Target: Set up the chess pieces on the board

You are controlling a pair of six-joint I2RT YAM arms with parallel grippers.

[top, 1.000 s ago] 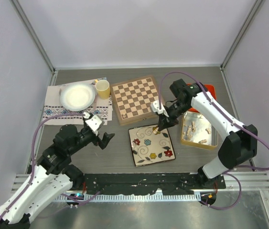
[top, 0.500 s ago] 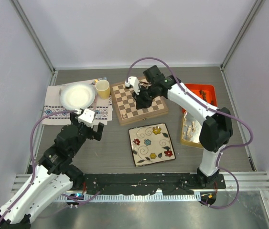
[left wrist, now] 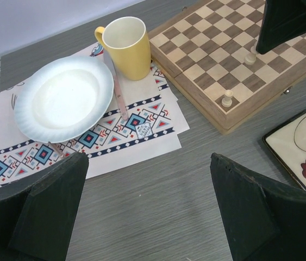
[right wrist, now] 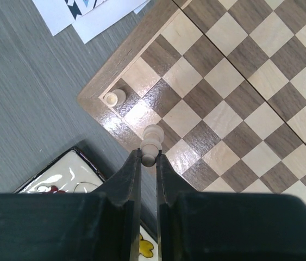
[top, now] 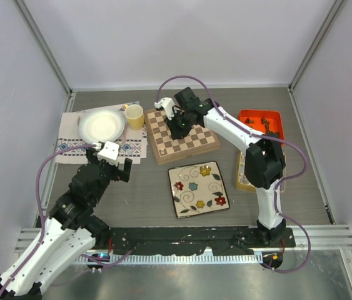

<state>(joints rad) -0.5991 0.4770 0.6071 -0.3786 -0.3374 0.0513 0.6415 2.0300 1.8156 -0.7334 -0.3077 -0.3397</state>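
While the right pincer point(right wrist: 148, 157) is pinching a pale, turned wooden piece point(right wrist: 151, 142) at its top, it is holding that piece upright over the glossy checkered board point(right wrist: 234, 81) near the far edge of the grey desk point(top: 144, 194). A second pale piece point(right wrist: 115, 97) is standing on a corner square. The left pincer point(left wrist: 147, 201) is hanging spread wide toward the left edge. An orange tray point(top: 278, 116) by the right edge is holding dark pieces point(top: 264, 120)

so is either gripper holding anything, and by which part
The right gripper pinches a pale chess piece by its head, base sticking out. The left gripper is open and empty.
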